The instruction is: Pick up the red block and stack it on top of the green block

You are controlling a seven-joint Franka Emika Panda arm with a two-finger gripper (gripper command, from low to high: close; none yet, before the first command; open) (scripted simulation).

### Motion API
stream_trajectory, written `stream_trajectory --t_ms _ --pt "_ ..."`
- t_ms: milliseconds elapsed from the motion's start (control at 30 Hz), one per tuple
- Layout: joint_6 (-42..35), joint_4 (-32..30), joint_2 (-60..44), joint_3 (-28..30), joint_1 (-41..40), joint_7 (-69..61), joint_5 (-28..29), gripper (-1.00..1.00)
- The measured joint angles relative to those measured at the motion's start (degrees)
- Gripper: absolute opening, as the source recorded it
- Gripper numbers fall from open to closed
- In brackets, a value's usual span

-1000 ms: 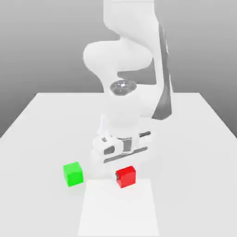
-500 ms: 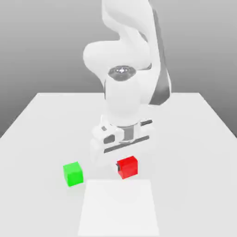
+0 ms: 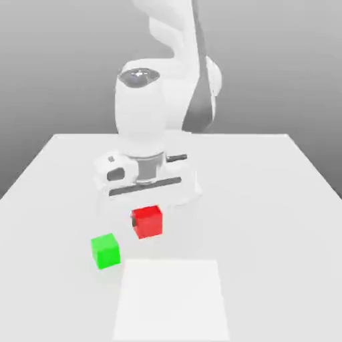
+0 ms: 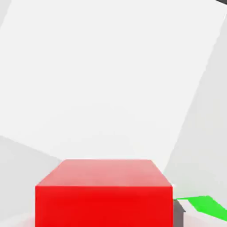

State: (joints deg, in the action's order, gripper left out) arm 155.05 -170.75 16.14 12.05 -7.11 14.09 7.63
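While the gripper pinches the red block mid-frame, it hangs above the table. Lower left sits the green block.

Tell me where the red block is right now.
In the exterior view the red block hangs in the shut gripper near the middle, above the table, up and to the exterior view's right of the green block.

Bright even light, faint shadows, slight softness
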Motion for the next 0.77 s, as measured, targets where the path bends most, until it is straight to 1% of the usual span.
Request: stream_trajectory --t_ms 100,133,300,533,633,700,733,767 --pt "-1.9 0.4 1.3 3.5 -4.8 -3.1 2.5 -1.0" --pt "-2.0 0.5 1.2 4.3 -5.2 -4.0 2.4 -1.0" --pt "0.2 1.1 -2.3 6.6 -2.5 -7.8 -2.1 -1.0" --pt "7.0 1.4 -9.4 8.6 1.2 -12.0 -8.1 -1.0" --pt "10.7 1.3 -12.9 8.9 1.7 -13.0 -9.6 -1.0" --pt "13.4 1.2 -15.2 9.1 1.6 -12.7 -9.2 -1.0" --pt "14.2 1.1 -15.9 9.3 1.6 -12.6 -9.0 1.0" --pt "14.2 1.1 -15.9 9.3 1.4 -12.6 -9.0 1.0"
